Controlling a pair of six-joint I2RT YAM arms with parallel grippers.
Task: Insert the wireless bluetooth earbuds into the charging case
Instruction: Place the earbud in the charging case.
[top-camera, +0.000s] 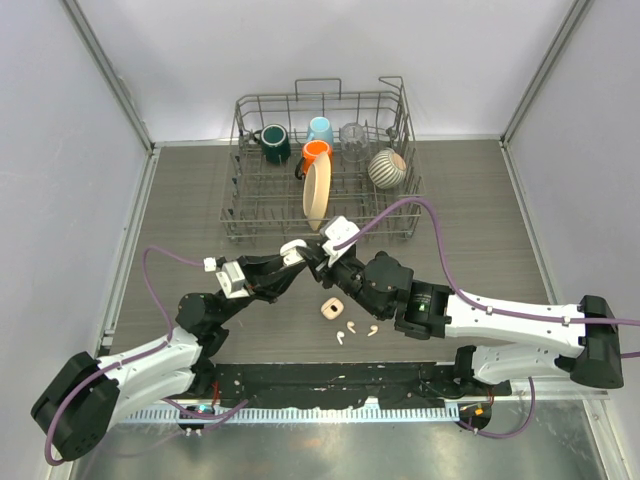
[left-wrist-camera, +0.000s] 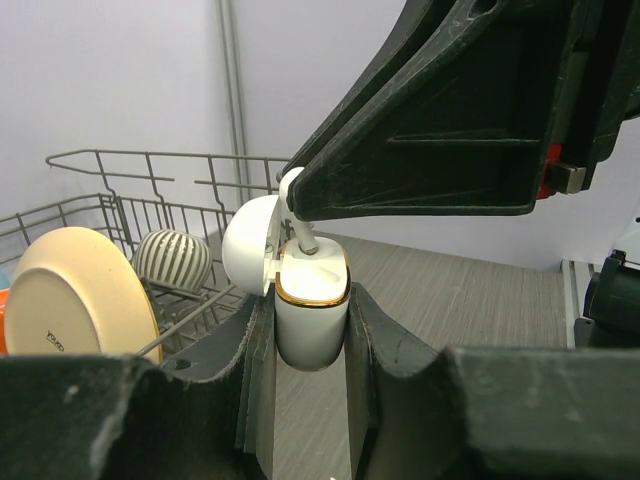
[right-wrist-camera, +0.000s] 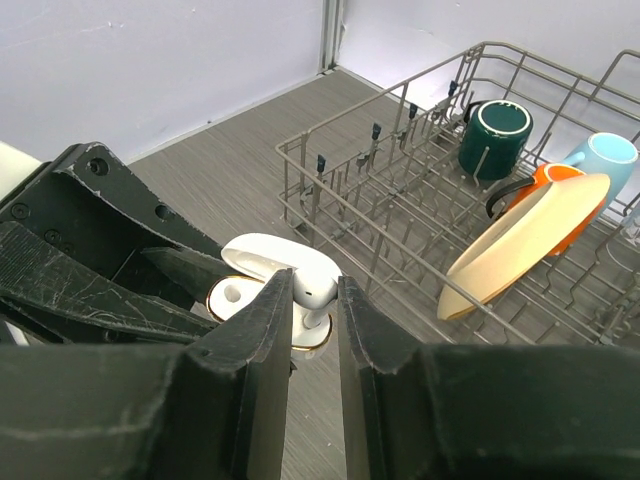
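My left gripper (left-wrist-camera: 311, 305) is shut on a white charging case (left-wrist-camera: 312, 320) with a gold rim, held upright above the table with its lid (left-wrist-camera: 250, 245) swung open. My right gripper (right-wrist-camera: 314, 284) is shut on one white earbud (right-wrist-camera: 322, 286). It holds the earbud over the case (right-wrist-camera: 228, 297), stem (left-wrist-camera: 303, 238) pointing down and reaching the opening. In the top view both grippers (top-camera: 290, 262) (top-camera: 320, 258) meet at the case (top-camera: 293, 248), mid-table. Three more earbuds (top-camera: 352, 324) (top-camera: 372, 330) (top-camera: 340, 339) lie loose on the table nearer the arm bases.
A small beige case (top-camera: 329, 308) sits on the table just below the grippers. Behind them stands a wire dish rack (top-camera: 240, 215) holding a cream plate (top-camera: 316, 190), a green mug (top-camera: 274, 143), an orange mug (top-camera: 317, 152), a blue cup (top-camera: 321, 130) and a striped bowl (top-camera: 386, 168).
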